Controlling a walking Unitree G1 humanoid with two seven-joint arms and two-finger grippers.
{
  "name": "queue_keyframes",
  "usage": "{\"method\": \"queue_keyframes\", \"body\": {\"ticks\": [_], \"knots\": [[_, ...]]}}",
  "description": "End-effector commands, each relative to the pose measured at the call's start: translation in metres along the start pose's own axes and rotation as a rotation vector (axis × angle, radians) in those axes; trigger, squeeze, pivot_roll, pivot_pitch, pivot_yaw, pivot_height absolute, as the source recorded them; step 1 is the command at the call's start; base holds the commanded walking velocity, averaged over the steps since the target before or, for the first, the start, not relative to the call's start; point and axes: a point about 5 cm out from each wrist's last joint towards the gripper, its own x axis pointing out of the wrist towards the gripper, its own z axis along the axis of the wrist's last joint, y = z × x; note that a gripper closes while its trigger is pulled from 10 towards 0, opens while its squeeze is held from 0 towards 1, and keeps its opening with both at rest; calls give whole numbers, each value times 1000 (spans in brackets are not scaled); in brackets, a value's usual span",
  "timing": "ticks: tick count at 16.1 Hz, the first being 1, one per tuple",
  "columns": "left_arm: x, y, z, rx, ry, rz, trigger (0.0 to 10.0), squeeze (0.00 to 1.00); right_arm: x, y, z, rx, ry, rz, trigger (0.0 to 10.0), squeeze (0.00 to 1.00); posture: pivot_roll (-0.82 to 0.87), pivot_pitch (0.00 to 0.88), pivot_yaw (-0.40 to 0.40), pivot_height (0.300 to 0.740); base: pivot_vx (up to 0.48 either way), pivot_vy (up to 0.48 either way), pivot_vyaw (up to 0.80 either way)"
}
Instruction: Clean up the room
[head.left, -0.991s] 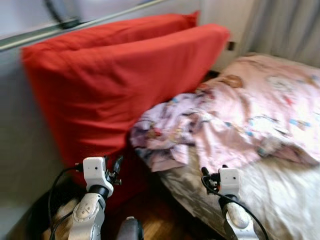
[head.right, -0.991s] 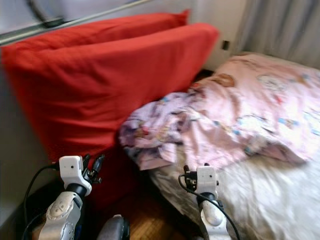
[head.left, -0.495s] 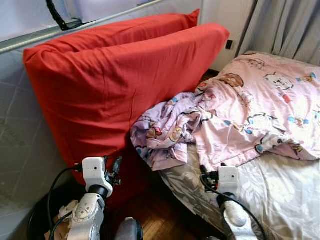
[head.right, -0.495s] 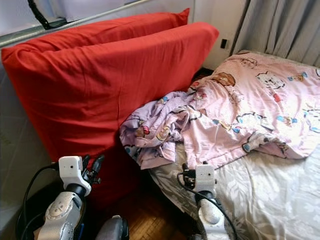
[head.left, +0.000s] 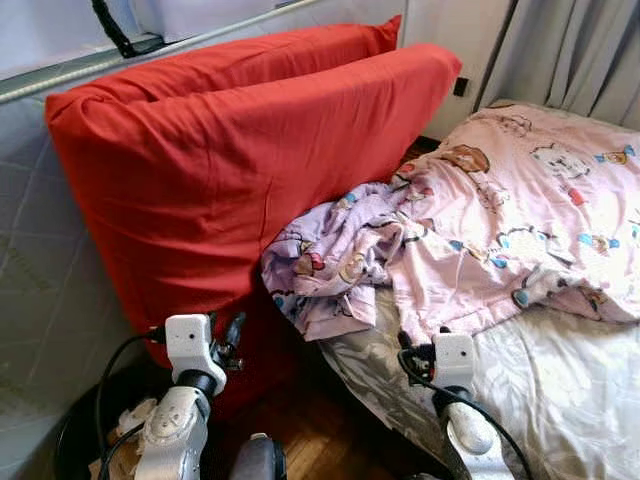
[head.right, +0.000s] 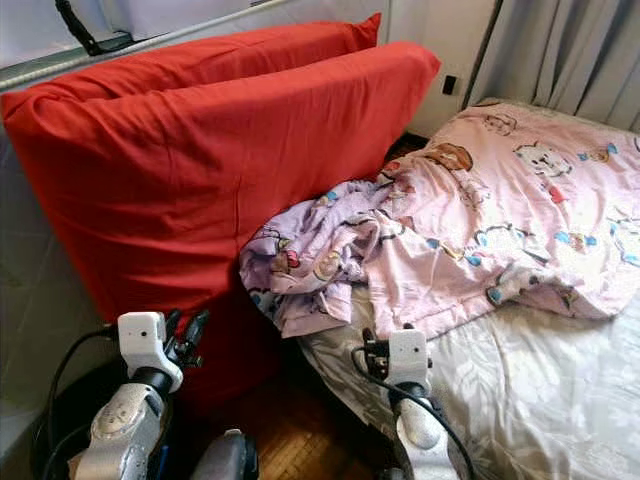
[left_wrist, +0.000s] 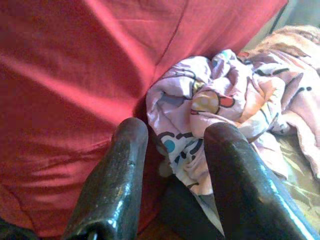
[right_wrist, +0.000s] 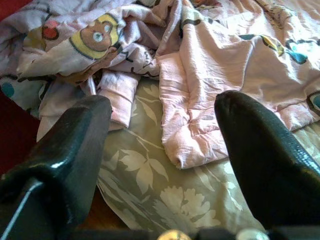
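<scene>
Two big red pillows (head.left: 230, 170) lean upright against the wall beside the bed. A pink and lilac cartoon-print blanket (head.left: 480, 230) lies rumpled on the bed, its bunched end (head.left: 330, 260) pressed against the pillows. My left gripper (left_wrist: 176, 129) is held low in front of the red pillow, open with nothing between its fingers. My right gripper (right_wrist: 165, 102) hovers over the bed's near corner, open and empty, just short of the blanket's edge (right_wrist: 190, 145).
The bed's leaf-patterned sheet (head.left: 560, 390) is bare at the lower right. Grey curtains (head.left: 570, 50) hang behind the bed. A strip of wooden floor (head.left: 320, 430) lies between pillows and bed. A black cable (head.left: 115, 35) rests on the sill above.
The blurred picture has sharpened and shifted slightly, so the camera moved. Both grippers keep the same low, open pose; pillows and blanket lie as before.
</scene>
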Motion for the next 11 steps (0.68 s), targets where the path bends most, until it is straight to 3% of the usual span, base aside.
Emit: {"method": "queue_keyframes", "body": {"ticks": [1, 2, 11], "knots": [[-2, 6, -3, -2, 11, 16, 10000, 0, 2, 5, 2, -20, 0, 26, 10000, 0, 36, 11, 15, 645, 251, 0, 675], [-2, 6, -3, -1, 10, 15, 10000, 0, 2, 6, 2, -14, -4, 28, 10000, 0, 36, 11, 15, 645, 255, 0, 675], [-3, 6, -2, 2, 5, 10, 10000, 0, 3, 4, -3, -1, 42, -10, 10000, 0, 42, 0, 16, 645, 255, 0, 0]]}}
